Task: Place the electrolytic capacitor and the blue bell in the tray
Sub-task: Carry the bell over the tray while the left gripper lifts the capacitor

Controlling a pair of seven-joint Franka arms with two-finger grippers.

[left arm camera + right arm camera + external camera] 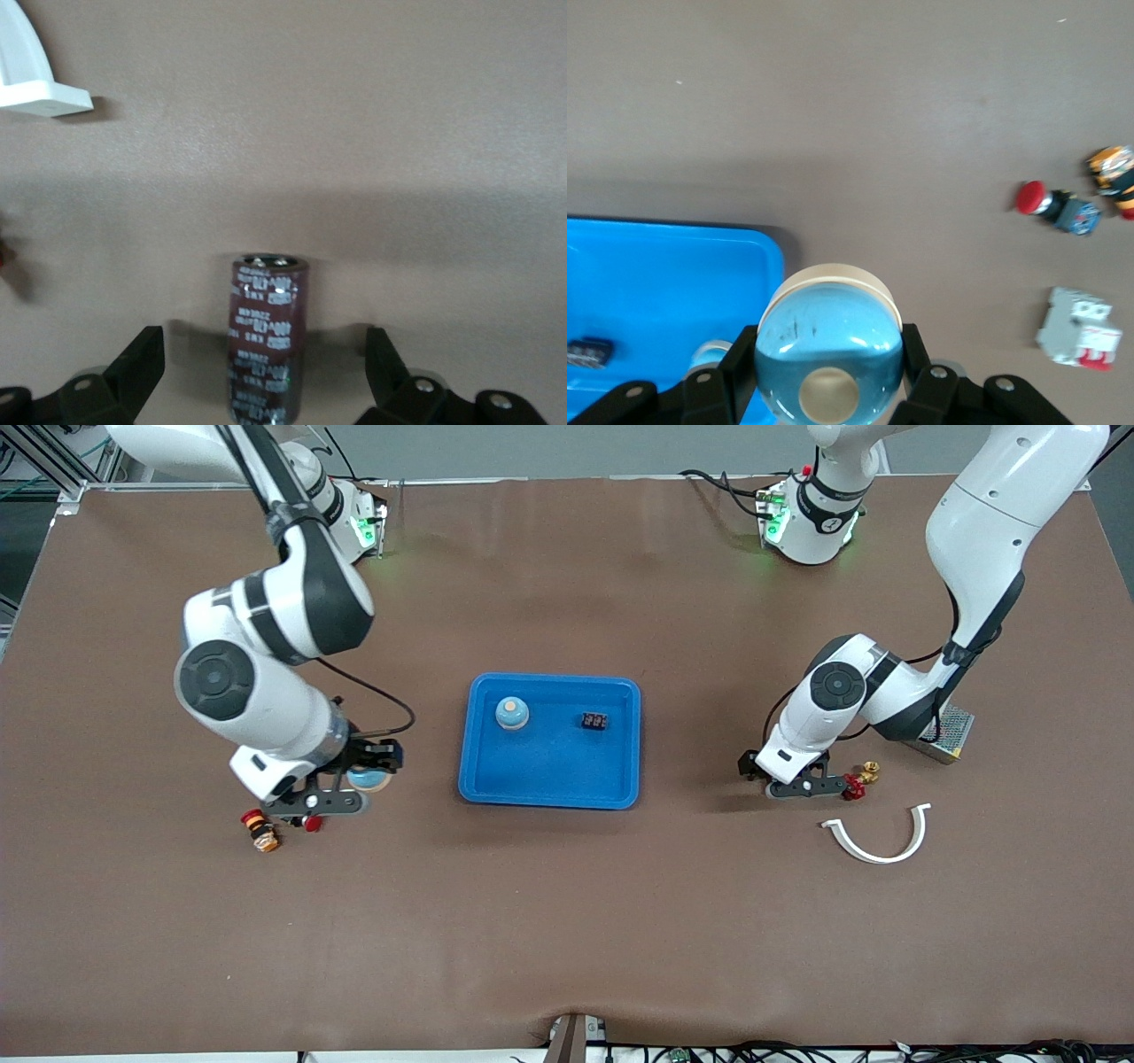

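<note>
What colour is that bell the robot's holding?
Pale blue dome on a cream base, clearest in the right wrist view.

The brown table (567,921) looks matt and a little soft, like a mat, with small wrinkles near its edge. The bright-blue rectangular plastic tray (549,779) is smooth and shiny. The pale-blue round bell (829,354) is glossy and shows light spots on its dome. The dark-red can-shaped capacitor (266,328) has a smooth shiny wrap with white print and a black top with two small silver terminals. The black fingers (133,372) look like dull hard plastic. The white curved plastic strip (877,837) looks smooth and plain.
</note>
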